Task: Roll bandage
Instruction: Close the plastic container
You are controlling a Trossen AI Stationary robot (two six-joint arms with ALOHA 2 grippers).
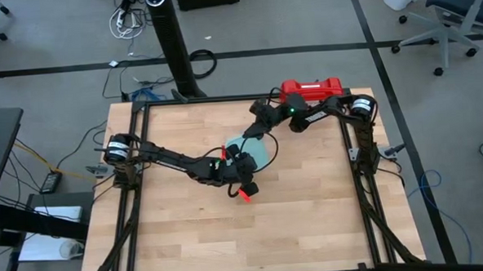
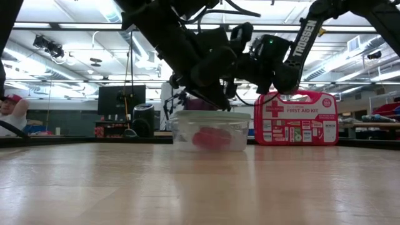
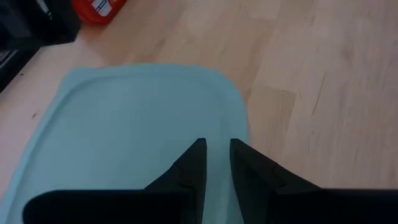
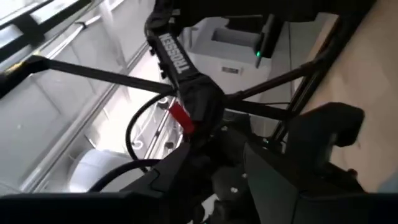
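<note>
Bandage (image 2: 211, 139) seems to lie inside the container (image 2: 187, 116), so the left gripper (image 3: 217, 144), narrowly parted and empty above it, should go to the lid's edge to open it first, while the right gripper (image 1: 259, 118) waits nearby.

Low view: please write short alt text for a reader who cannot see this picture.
A clear plastic container with a pale lid stands on the wooden table, something red showing through its wall. Two dark robot arms hang close above it. A red first-aid case stands upright behind it, to the right.
</note>
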